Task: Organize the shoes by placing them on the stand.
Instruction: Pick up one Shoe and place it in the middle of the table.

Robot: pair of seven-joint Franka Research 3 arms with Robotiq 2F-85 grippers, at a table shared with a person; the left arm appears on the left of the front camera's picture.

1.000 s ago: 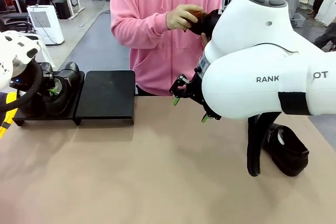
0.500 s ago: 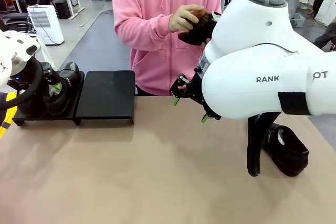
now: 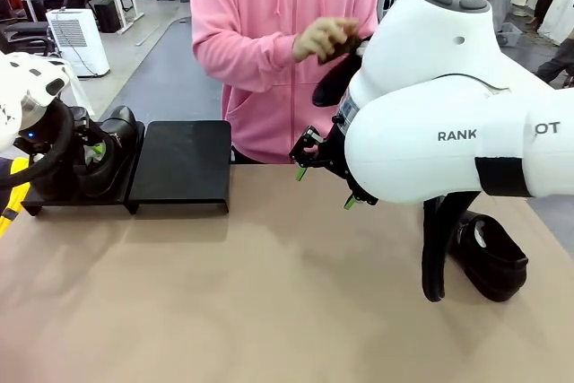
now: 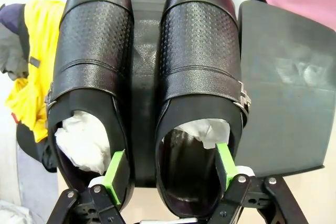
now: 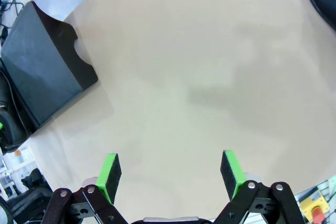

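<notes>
Two shoes (image 4: 89, 51) sit side by side on the stand's (image 3: 184, 163) left platform (image 4: 143, 77), toes pointing away from the left gripper (image 4: 169, 166). Its jaws are spread wide either side of the heel of the inner shoe (image 4: 199, 51), the one next to the right platform (image 4: 283, 93). There's a clear gap on one side, so it's got hold of nothing. Well off to the stand's right, the right gripper (image 5: 170, 171) hangs over the table (image 3: 269, 311), also wide open, nothing in it. A third shoe (image 3: 493, 262) lies on the table even farther right of the stand. The person's hand (image 3: 323, 38) holds a fourth shoe (image 3: 334, 82) in the air, past the stand's right end.
</notes>
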